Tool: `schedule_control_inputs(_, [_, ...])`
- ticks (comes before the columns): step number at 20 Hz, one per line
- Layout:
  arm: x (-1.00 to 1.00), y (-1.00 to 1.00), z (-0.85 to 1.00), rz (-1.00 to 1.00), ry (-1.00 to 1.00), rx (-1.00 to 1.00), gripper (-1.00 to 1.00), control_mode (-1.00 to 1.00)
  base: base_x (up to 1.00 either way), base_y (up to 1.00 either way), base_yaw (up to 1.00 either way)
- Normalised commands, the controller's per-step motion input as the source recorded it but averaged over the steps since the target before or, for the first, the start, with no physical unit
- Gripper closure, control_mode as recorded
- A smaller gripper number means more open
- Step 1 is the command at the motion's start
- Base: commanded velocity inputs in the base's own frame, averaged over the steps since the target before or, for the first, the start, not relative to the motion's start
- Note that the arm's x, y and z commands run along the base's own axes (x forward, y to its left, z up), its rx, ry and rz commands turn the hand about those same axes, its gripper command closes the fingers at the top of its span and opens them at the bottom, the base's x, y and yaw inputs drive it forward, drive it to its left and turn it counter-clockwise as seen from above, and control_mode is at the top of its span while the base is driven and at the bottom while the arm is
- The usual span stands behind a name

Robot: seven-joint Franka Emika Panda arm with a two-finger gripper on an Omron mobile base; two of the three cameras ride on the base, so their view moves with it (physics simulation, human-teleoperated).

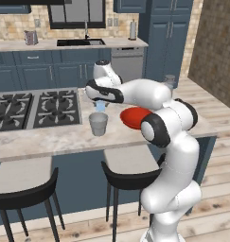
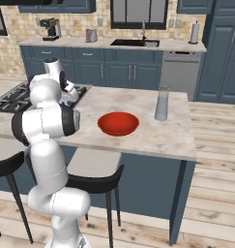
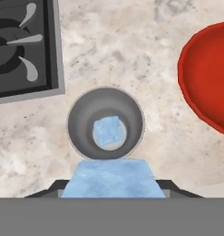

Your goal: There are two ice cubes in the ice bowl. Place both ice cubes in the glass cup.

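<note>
While I watched from the base cameras, the counter was a pale marbled island slab with a black gas hob at its left end and two dark stools tucked under its near edge. Behind it ran blue cabinets, a sink under a window, a tiled backsplash and a plank floor. A tall grey pitcher stood on the far right part of the slab.

My arm reached from the base out over the counter, elbow bent, wrist turned down, so the gripper hung directly above the cup. The cup stood upright on the marble between the hob and the red bowl, near both but touching neither.

Through the hand camera I looked straight down into the cup. One ice cube lay on its bottom. The gripper was closed on the second cube, which sat pinched between the fingertips above the cup's near rim. From the right camera, the bowl looked bare inside.
</note>
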Motion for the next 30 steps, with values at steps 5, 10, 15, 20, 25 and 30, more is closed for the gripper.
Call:
schedule_control_inputs(5, [0.01, -0.09, -0.01, -0.01, 0.02, 0.03, 1.00, -1.00, 0.00, 0.00, 0.00])
schedule_control_inputs(10, [0.05, -0.01, -0.07, -0.03, 0.07, 0.08, 1.00, -1.00, 0.00, 0.00, 0.00])
schedule_control_inputs(15, [0.01, 0.00, 0.00, -0.01, 0.04, 0.08, 1.00, -1.00, 0.00, 0.00, 0.00])
schedule_control_inputs(20, [0.05, 0.00, -0.01, 0.00, 0.00, 0.00, 1.00, -1.00, 0.00, 0.00, 0.00])
schedule_control_inputs(25, [0.22, 0.00, -0.09, 0.00, 0.00, -0.01, 1.00, -1.00, 0.00, 0.00, 0.00])
schedule_control_inputs(30, [0.24, 0.00, -0.05, 0.00, 0.00, 0.00, 1.00, -1.00, 0.00, 0.00, 0.00])
